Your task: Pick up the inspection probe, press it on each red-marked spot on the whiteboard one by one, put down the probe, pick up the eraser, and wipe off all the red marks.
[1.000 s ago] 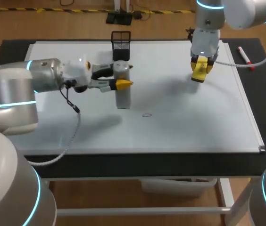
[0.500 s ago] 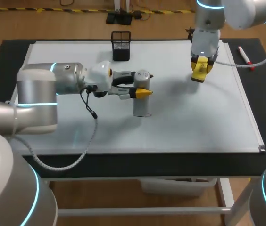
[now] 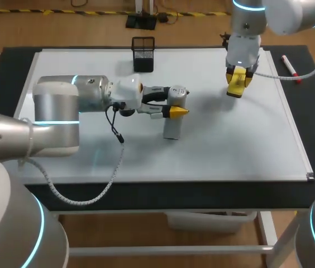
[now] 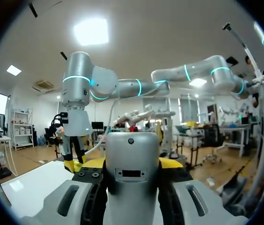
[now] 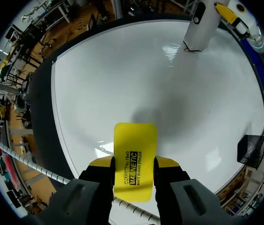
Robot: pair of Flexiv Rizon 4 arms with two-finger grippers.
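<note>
On the whiteboard, the probe stood upright, clamped between the yellow tips of the left claw. Its foot hid the board beneath it. Toward the far right corner, the right claw hung above the board, closed around the eraser. The eraser was yellow with black lettering, and its rear end was buried between the fingers.

silver-grey cylindrical inspection probe stands upright, base on the flat white whiteboard near its middle, clamped in left end effector. flat yellow rectangular eraser is held above the board's far right area, pinched by right end effector.
</note>
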